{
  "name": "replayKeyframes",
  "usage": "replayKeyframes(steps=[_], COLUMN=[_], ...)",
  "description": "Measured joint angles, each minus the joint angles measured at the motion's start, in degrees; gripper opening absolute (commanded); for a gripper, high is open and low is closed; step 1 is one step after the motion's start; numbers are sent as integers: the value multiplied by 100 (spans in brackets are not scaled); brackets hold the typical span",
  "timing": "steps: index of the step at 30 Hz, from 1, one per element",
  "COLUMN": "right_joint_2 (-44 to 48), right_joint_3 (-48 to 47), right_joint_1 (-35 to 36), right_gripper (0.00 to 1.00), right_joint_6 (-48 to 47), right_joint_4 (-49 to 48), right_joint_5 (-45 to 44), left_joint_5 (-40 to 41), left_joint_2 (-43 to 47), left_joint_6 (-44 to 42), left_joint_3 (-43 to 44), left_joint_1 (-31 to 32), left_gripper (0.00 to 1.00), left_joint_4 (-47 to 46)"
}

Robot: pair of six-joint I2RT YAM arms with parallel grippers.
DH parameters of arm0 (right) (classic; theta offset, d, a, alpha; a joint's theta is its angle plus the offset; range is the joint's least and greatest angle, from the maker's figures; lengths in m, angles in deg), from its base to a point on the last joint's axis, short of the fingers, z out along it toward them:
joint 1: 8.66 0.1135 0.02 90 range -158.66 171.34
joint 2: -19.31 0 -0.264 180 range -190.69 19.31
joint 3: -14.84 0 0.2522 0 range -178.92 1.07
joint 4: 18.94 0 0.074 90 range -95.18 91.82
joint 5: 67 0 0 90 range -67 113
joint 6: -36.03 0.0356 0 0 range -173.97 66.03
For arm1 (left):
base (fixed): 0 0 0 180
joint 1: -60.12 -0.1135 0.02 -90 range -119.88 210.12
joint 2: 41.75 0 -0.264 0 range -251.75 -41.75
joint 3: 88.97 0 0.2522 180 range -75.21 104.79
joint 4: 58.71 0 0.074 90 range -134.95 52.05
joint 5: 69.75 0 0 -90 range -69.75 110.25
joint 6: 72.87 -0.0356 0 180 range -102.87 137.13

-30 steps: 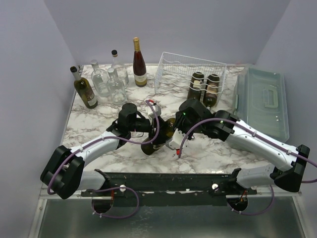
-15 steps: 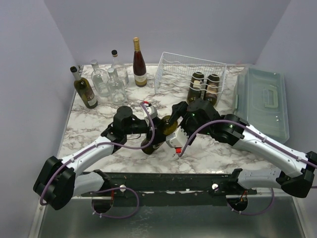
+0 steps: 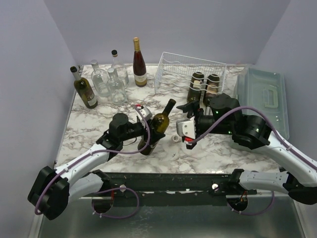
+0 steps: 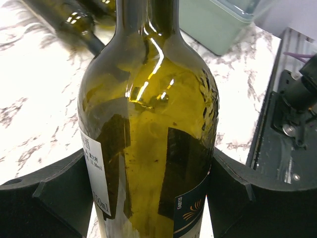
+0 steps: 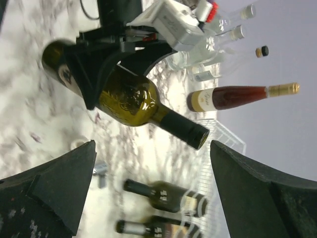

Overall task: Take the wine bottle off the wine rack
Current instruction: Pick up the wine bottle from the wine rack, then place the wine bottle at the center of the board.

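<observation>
Marble table (image 3: pixel 89 124) — left gripper's (image 3: pixel 150 133) jaws clamp wine bottle (image 4: pixel 148 124), label (image 4: pixel 96 178) "50ml".

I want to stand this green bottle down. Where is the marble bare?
Bare marble lies between the standing bottles and the left arm, and before the front rail beside the right arm. Crowded around the wine rack and bin.

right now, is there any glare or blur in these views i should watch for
Left wrist view: the green wine bottle is sharp, with bright streaks of glare on its shoulder; the lying bottles behind it are soft. Right wrist view: the marble tabletop at lower left is smeared by blur, the bottle fairly crisp. Top external view: even light, soft shadows.
</observation>
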Motion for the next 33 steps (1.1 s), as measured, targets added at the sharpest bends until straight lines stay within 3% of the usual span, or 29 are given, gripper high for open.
replayKeyframes(steps=[6, 11, 18, 25, 33], right_joint_2=[254, 260, 105, -417, -761], right_joint_3=[234, 597, 1040, 1150, 1156], right_joint_1=[-20, -256, -525, -562, -581], right_gripper=[100, 100, 97, 92, 83], right_joint_6=[2286, 4723, 7615, 8769, 9023], right_joint_4=[-793, -1707, -2702, -3222, -3595], right_joint_5=[55, 131, -275, -240, -103], left_joint_5=[581, 992, 1394, 1644, 1792], left_joint_2=[673, 1237, 1631, 1836, 2070], left_joint_6=[-83, -225, -289, -264, -175], left_joint_3=[-326, -527, -866, -986, -1110], left_joint_1=[28, 144, 463, 723, 986], left_gripper=[0, 0, 0, 0, 0], left_joint_4=[4, -9, -33, -48, -107])
